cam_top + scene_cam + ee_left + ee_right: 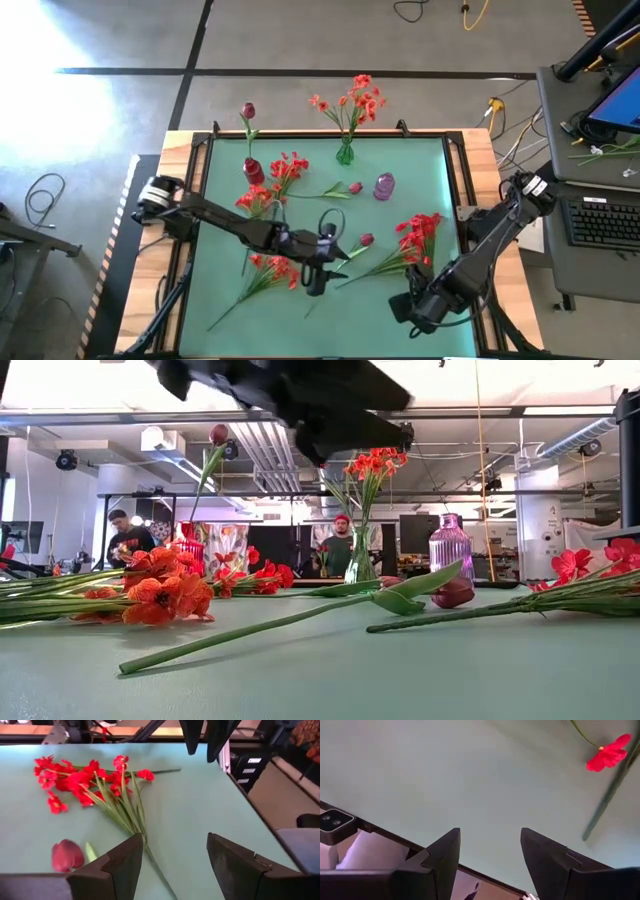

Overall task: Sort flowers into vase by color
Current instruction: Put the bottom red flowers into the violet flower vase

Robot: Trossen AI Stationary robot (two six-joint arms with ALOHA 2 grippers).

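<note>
My left gripper [318, 272] [175, 851] hangs open over the middle of the green mat, touching nothing. A magenta tulip bud [366, 240] [67, 855] lies on the mat just beside it, and the bright red cluster [420, 235] [82, 780] lies beyond. My right gripper [410, 305] [490, 840] is open above the mat's near right part, close to that cluster's stalks [610, 795]. Orange-red sprays [272, 268] [270, 185] and a second magenta bud [354, 187] lie flat. The red vase [253, 170] holds a magenta tulip [247, 112]. The green vase [345, 152] holds orange-red sprays [352, 100].
An empty purple vase [384, 186] [450, 550] stands right of centre on the mat. A wooden frame [190, 145] borders the mat. A desk with a keyboard [605, 225] stands to the right. Two people [128, 540] [342, 545] show in the room beyond the table.
</note>
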